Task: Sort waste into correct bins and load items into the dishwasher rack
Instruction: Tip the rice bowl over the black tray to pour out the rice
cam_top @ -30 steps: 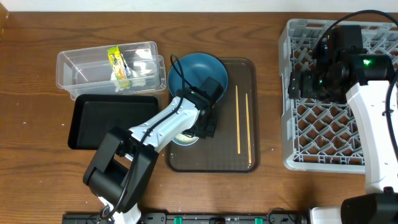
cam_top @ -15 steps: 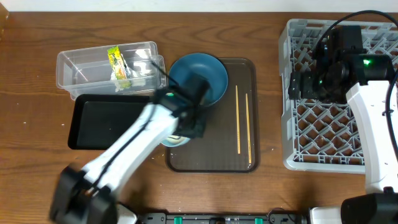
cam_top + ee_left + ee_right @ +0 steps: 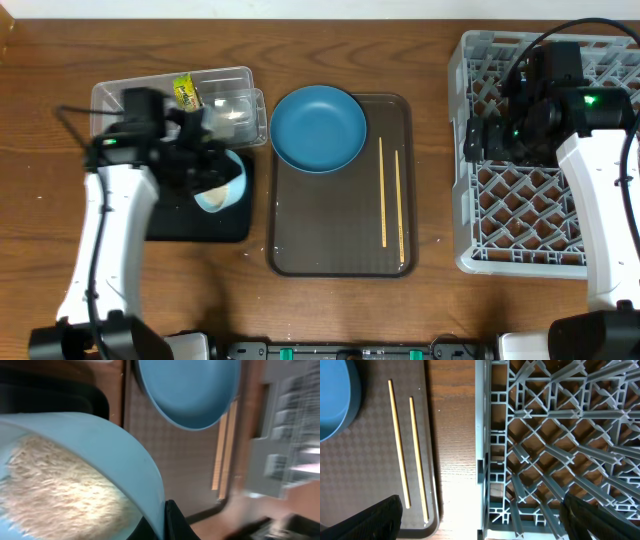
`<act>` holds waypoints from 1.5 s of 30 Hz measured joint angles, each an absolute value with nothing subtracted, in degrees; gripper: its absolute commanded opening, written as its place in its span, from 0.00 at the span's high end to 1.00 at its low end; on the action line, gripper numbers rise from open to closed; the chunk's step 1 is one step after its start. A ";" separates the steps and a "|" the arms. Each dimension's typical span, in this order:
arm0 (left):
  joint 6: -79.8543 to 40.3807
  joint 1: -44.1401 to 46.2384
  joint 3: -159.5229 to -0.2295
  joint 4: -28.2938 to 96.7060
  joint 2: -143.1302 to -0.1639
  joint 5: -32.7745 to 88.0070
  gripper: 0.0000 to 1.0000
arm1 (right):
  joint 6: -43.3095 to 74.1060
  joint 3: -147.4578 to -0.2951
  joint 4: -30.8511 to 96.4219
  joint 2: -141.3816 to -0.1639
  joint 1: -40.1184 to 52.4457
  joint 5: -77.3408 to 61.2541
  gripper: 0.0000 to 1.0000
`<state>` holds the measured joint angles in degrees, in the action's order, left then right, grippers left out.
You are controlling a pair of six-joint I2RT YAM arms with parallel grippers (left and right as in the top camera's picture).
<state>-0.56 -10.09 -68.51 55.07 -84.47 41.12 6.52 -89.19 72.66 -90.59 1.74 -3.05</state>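
Observation:
My left gripper is shut on the rim of the light blue bowl and holds it tilted over the black tray. In the left wrist view the bowl holds white rice-like grains, with the jaws clamped on its rim. The clear tub holds the yellow-green wrapper and white tissue. The blue plate and two chopsticks lie on the brown tray. My right gripper is open and empty over the left edge of the dishwasher rack. The cups are out of view.
The right wrist view shows the chopsticks, a strip of bare table and the rack's lattice. The rack's pegs stand upright at the right. Wooden table shows around the trays.
My left arm has carried the bowl from the brown tray leftwards to above the black tray. The blue plate is now uncovered. The right arm has not moved.

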 measured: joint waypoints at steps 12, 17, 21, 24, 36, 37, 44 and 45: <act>10.50 -28.56 -62.50 55.13 -99.29 79.07 0.94 | 6.28 -89.19 72.82 -90.59 1.74 -3.01 0.01; 9.76 -30.96 -62.37 55.96 -103.24 85.14 0.94 | 6.26 -89.19 72.82 -90.59 1.74 -3.01 0.01; 7.97 -31.83 -62.37 56.38 -103.63 87.07 0.94 | 6.26 -89.19 72.84 -90.59 1.74 -3.01 0.01; 6.50 -32.16 -62.37 56.40 -103.63 87.68 0.94 | 6.26 -89.19 72.82 -90.59 1.74 -3.01 0.01; 4.47 -32.27 -62.37 53.65 -103.63 84.47 0.94 | 6.26 -89.19 72.84 -90.59 1.74 -3.01 0.01; 4.45 -32.27 -62.37 53.54 -103.63 83.37 0.94 | 6.26 -89.19 72.82 -90.59 1.74 -3.01 0.01; 9.28 -32.53 -62.35 54.92 -103.63 85.67 0.94 | 6.26 -89.19 72.84 -90.59 1.74 -3.01 0.01; 9.26 -32.62 -62.35 54.96 -103.63 85.56 0.94 | 6.26 -89.19 72.84 -90.59 1.74 -3.01 0.01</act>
<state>9.26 -32.62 -62.35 54.96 -103.63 85.56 6.26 -89.19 72.84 -90.59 1.74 -3.01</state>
